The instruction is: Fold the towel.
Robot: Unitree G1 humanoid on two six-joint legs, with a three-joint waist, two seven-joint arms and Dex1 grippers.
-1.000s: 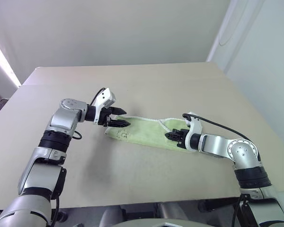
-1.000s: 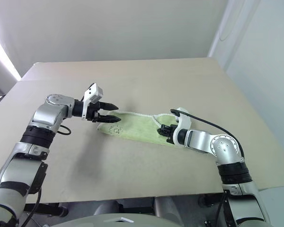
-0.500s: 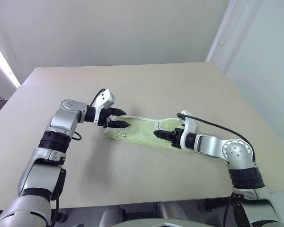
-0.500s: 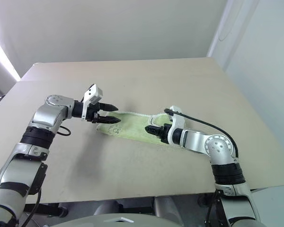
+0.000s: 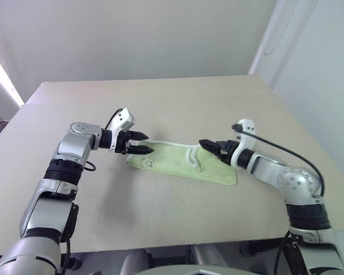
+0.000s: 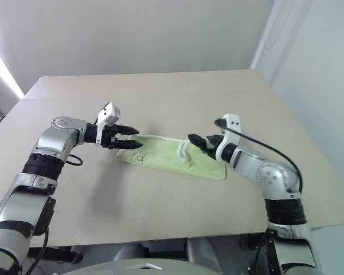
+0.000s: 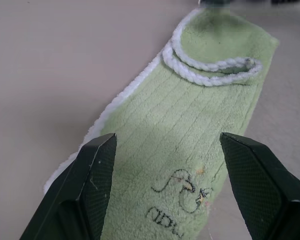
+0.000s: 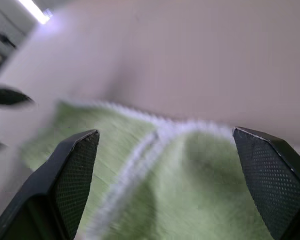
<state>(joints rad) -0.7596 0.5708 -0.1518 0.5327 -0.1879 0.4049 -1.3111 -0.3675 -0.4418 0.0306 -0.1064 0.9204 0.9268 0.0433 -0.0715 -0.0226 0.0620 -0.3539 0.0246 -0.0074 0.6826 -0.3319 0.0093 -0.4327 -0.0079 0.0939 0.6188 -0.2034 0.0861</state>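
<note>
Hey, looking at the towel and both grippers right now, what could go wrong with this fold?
1. The towel lies as a narrow strip with its white edging curled onto the top near the right end; a further fold may trap that bunch.
2. Both the left gripper and the right gripper are open with nothing held, so the cloth could relax or shift.
3. The left gripper hangs over the printed end; closing there may catch only the top layer.

One towel (image 5: 180, 163) is seen lying on one table (image 5: 178, 103). On the towel, one small dark printed mark (image 7: 182, 200) and one white loop (image 7: 210, 70) of cord are counted. Two grippers are counted, the left gripper (image 5: 140, 142) and the right gripper (image 5: 209, 146), each made up of two black fingers.
</note>
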